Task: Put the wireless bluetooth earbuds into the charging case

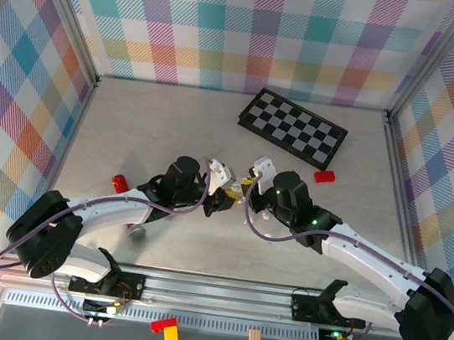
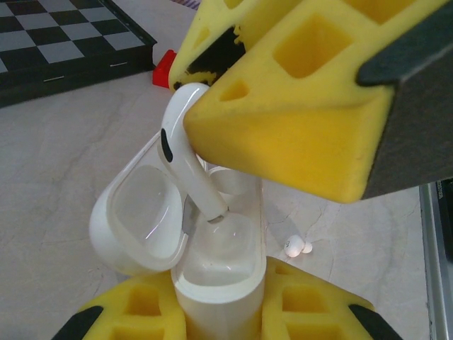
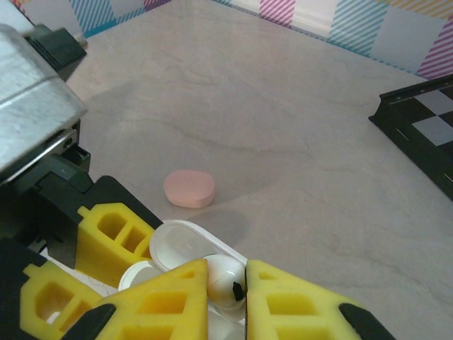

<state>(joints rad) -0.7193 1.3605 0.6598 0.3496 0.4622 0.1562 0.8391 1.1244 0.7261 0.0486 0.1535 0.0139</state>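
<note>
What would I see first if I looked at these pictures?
In the middle, the right end effector pinches a white earbud, its stem tip at the open charging case gripped by the left end effector. A black-and-white checkerboard lies farther back, to the right.

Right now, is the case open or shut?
Open. The lid is swung back beside the case, leaving its sockets exposed, with the earbud poised stem-first at one.
</note>
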